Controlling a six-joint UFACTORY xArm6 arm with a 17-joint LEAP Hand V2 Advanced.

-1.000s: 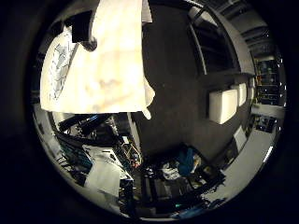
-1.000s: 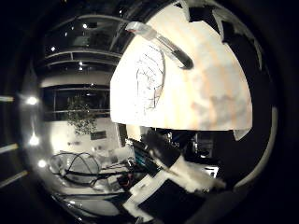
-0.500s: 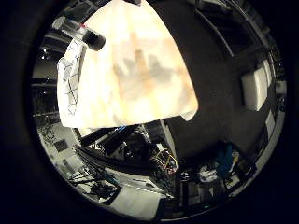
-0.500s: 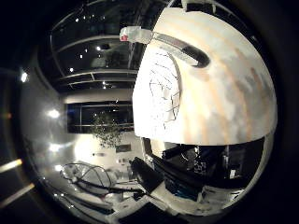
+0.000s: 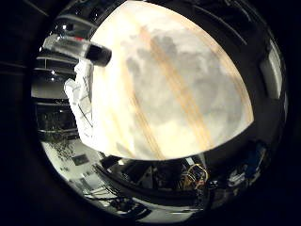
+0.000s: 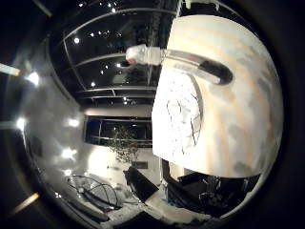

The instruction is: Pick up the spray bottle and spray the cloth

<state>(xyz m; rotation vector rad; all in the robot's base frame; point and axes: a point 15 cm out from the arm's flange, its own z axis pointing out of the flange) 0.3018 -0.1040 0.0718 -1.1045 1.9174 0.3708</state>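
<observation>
The spray bottle is clear with a white spray head and a dark end. It is on the light wooden table near one edge. I cannot tell whether it stands or lies. The cloth is white with dark line markings and lies crumpled on the table right beside the bottle. The right little finger side palm view shows the bottle and the cloth along the same table edge. A broad grey shadow falls on the tabletop.
Beyond the table edge lie a dim room with ceiling lights, a plant and cluttered equipment on the floor. The tabletop away from the bottle and cloth is bare wood.
Both views have shifted, so the camera moved: the table now fills far more of each picture and the shadow on it has grown. Bottle and cloth keep their places on the table.
</observation>
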